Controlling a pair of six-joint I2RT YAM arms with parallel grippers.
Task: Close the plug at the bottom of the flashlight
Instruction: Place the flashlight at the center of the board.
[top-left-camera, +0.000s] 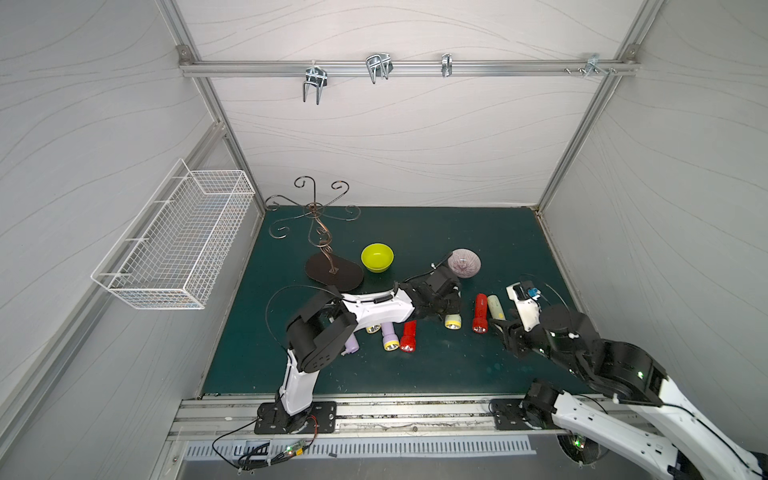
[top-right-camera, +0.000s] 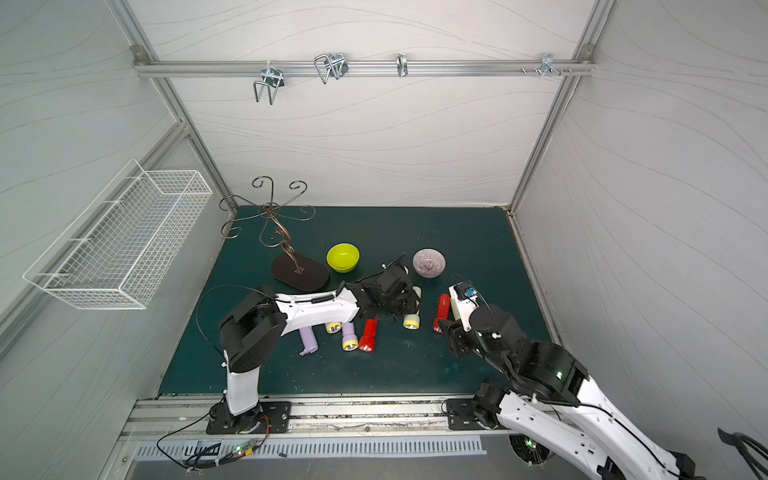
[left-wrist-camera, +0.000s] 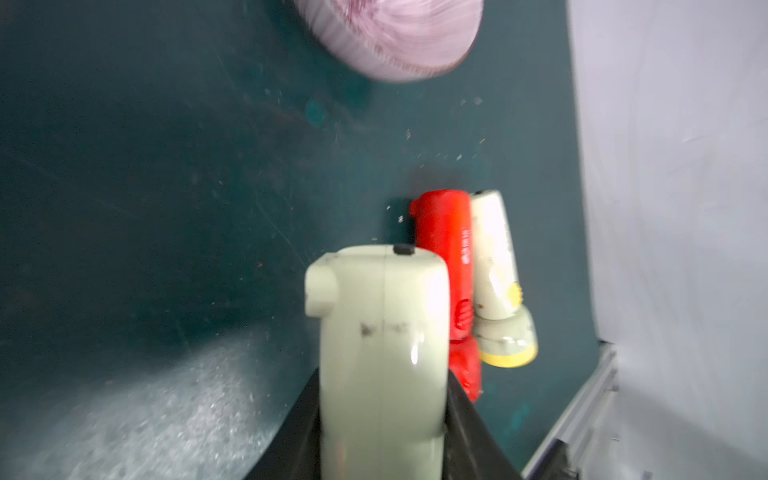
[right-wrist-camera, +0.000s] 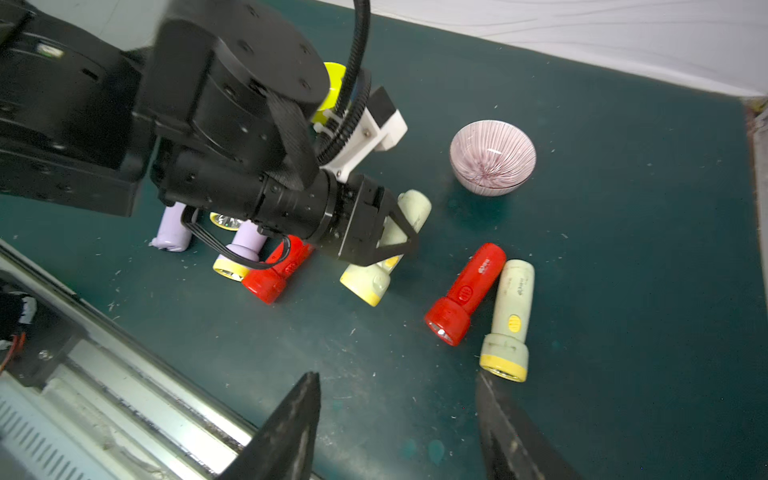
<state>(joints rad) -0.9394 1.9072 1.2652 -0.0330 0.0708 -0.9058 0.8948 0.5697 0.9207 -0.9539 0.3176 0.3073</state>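
Note:
My left gripper (top-left-camera: 440, 306) is shut on a cream flashlight (top-left-camera: 453, 322) with a yellow-rimmed head, holding it by the body just above the green mat. In the left wrist view the flashlight (left-wrist-camera: 382, 332) fills the space between the black fingers (left-wrist-camera: 465, 415), tail end pointing away. The plug (left-wrist-camera: 320, 291), a small cream flap, sticks out sideways at that tail end. The right wrist view shows the same flashlight (right-wrist-camera: 368, 282) slanted under the left gripper (right-wrist-camera: 395, 239). My right gripper (right-wrist-camera: 397, 378) is open and empty, low over the mat, to the right of the held flashlight (top-right-camera: 411, 322).
A red flashlight (top-left-camera: 481, 311) and a cream one (top-left-camera: 495, 306) lie side by side just beside the right gripper (top-left-camera: 500, 326). More red and purple flashlights (top-left-camera: 399, 336) lie under the left arm. A yellow bowl (top-left-camera: 377, 257), a striped pink bowl (top-left-camera: 466, 262) and a metal hook stand (top-left-camera: 332, 272) stand behind.

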